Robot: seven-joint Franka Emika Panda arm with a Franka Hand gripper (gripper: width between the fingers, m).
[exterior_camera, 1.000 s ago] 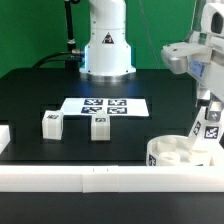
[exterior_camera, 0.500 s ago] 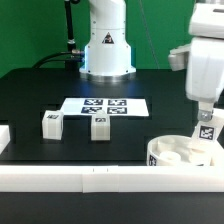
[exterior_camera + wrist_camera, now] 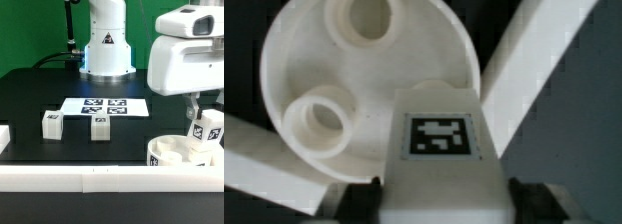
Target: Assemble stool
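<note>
Gripper [image 3: 205, 120] fingers are closed on one leg [image 3: 207, 136], one finger on each side, as the wrist view shows. The leg hangs down from the gripper with its tag facing out, and it leans a little. Right under the gripper lies the round seat [image 3: 168, 152], flat on the black table [image 3: 30, 90] and close to the white border bar [image 3: 90, 178]. The leg's low end is down at the seat, but I cannot tell if it sits in a hole yet. In the wrist view two round holes [image 3: 317, 118] show in the seat beside the leg, and both look empty.

Far off from the gripper stand the first loose leg [image 3: 52, 123] and the second loose leg [image 3: 99, 126], near the marker board [image 3: 105, 106]. Nothing holds them.

I think the job is near its start. No leg looks fixed yet. The held leg must go in, then the two loose ones.
</note>
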